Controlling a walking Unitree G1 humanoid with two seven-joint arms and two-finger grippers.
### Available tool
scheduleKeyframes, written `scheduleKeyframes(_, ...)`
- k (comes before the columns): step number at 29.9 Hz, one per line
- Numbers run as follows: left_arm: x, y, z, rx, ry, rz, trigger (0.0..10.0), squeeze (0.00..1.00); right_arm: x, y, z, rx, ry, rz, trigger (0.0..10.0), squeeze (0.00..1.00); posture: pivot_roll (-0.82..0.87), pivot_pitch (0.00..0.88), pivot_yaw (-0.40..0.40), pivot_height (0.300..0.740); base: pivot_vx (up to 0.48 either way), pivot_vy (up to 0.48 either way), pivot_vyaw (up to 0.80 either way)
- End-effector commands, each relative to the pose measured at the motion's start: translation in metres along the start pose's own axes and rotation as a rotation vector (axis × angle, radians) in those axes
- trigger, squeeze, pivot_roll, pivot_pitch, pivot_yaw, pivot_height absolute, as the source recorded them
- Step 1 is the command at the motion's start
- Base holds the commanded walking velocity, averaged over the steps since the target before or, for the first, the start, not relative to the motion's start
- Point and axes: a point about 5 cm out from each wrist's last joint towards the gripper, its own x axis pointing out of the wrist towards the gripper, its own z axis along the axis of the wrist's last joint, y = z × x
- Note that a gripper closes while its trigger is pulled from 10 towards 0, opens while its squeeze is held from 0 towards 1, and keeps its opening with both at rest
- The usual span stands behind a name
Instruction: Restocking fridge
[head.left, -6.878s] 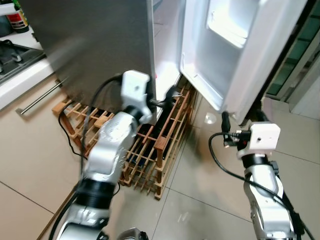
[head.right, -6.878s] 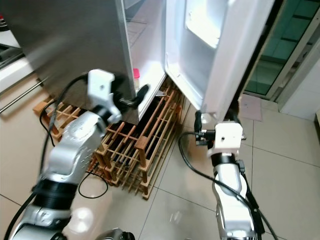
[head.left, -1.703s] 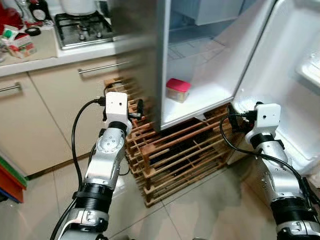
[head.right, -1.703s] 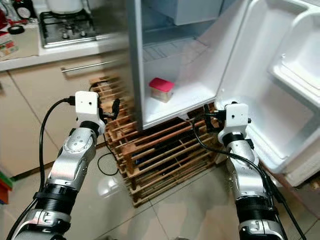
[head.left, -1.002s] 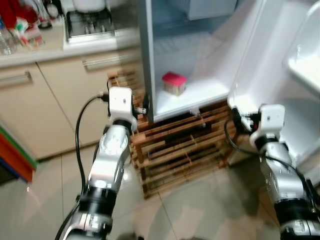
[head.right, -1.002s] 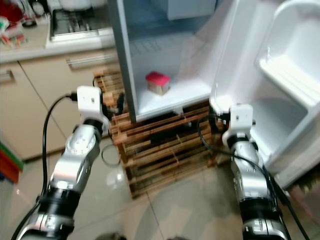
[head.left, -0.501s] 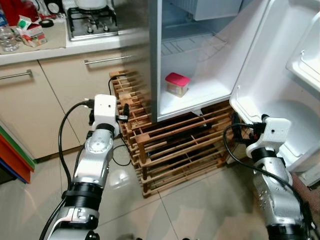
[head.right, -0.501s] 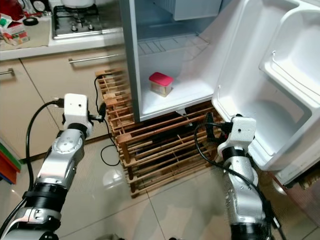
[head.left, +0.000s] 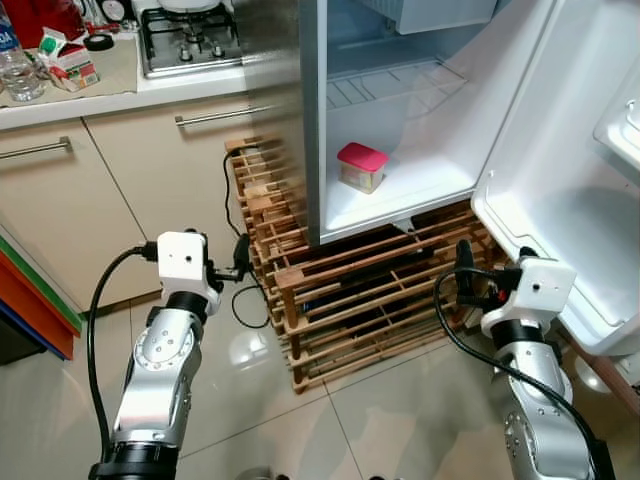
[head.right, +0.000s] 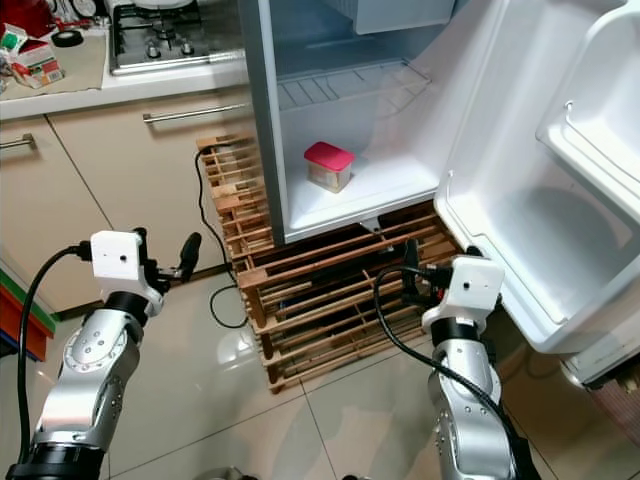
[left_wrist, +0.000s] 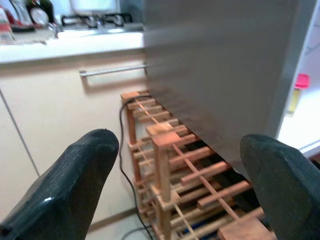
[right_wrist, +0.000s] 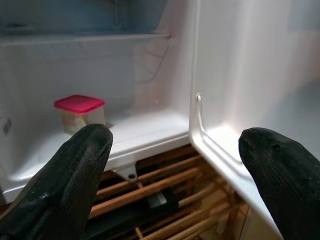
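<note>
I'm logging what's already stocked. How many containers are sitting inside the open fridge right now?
1. A red-lidded container stands on the fridge's bottom floor, toward its left side. The wire shelf above looks bare, but higher shelves are cut off, so more may be hidden.

Two silver arms rise from the lower edge of the eye views, built of rounded, polished metal segments joined by dark rings. Each wrist carries a white box-shaped camera housing with small dark screw holes. A thick black cable loops from the left housing down along the arm at lower left; another curls beside the right arm at lower right. The left gripper (head.left: 240, 258) and right gripper (head.left: 464, 262) each have long black fingers, whose rounded tips (right_wrist: 75, 170) look finely textured and matte.
</note>
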Motion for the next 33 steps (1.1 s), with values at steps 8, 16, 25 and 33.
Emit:
scheduleKeyframes(8,0.013,-0.009,0.013,0.053,-0.046,-0.013,10.0,0.00,0.012,-0.014,-0.004,-0.052,0.017,-0.016,10.0,0.00,0.04,0.000,0.017,0.740,0.000,0.000,-0.47)
scheduleKeyframes(16,0.018,-0.012,0.015,0.040,-0.042,0.016,10.0,0.00,0.017,-0.011,-0.004,-0.061,0.013,0.019,10.0,0.00,0.05,0.000,0.014,0.740,0.000,-0.286,0.00)
scheduleKeyframes(25,0.021,-0.018,0.019,0.040,-0.047,0.005,10.0,0.00,0.020,-0.013,-0.006,-0.066,0.021,0.013,10.0,0.00,0.06,0.000,0.012,0.740,0.000,-0.421,0.32)
scheduleKeyframes(33,0.023,-0.016,0.020,0.030,-0.040,0.024,10.0,0.00,0.023,-0.010,-0.008,-0.080,0.029,0.074,10.0,0.00,0.07,0.000,0.009,0.740,0.041,-0.039,0.00)
